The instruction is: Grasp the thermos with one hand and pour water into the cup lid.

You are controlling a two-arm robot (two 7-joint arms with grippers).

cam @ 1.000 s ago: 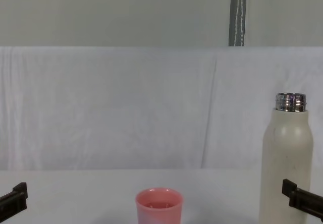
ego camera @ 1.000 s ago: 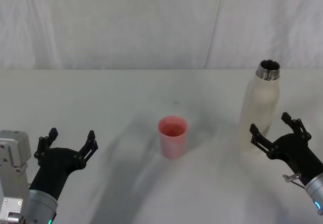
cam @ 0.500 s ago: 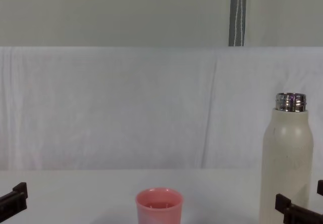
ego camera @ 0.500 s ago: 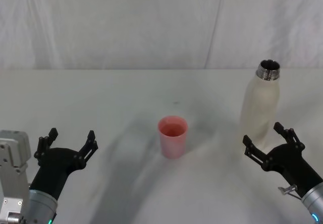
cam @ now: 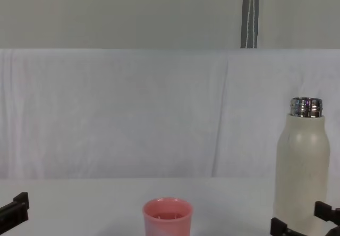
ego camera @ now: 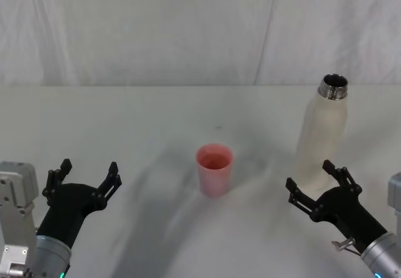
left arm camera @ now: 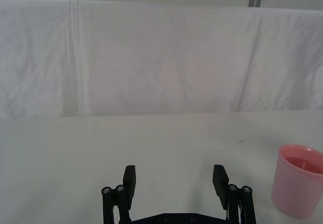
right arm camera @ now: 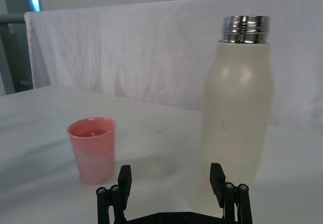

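Here, standing upright on the white table [ego camera: 156, 112] toward the right side: the thermos [ego camera: 322, 131], cream-white, steel neck uncapped and open at the top. Sitting near the table's middle, well apart from the thermos and to its left: the cup lid [ego camera: 215, 169], pink, upright, mouth up.

Hovering just in front of the thermos's base, on the near side: the right gripper [ego camera: 315, 187], fingers spread wide apart, gripping nothing, not touching the bottle. Showing in the right wrist view as two dark fingers [right arm camera: 124, 181] parted, with the thermos [right arm camera: 237, 108] rising beyond the gap, offset toward one finger, and the cup lid [right arm camera: 93, 148] standing off to the other side. Poking into the chest view at the lower right, beside the foot of the thermos [cam: 302, 172]: the tips of that same gripper [cam: 303, 226].

Resting at the near left of the table, well clear of the cup lid: the left gripper [ego camera: 86, 173], fingers likewise spread open and empty. Facing bare tablecloth in the left wrist view, with the cup lid [left arm camera: 299, 186] off to the side of its parted fingers [left arm camera: 129, 181].

Hanging behind the table: a white cloth backdrop [ego camera: 188, 30].
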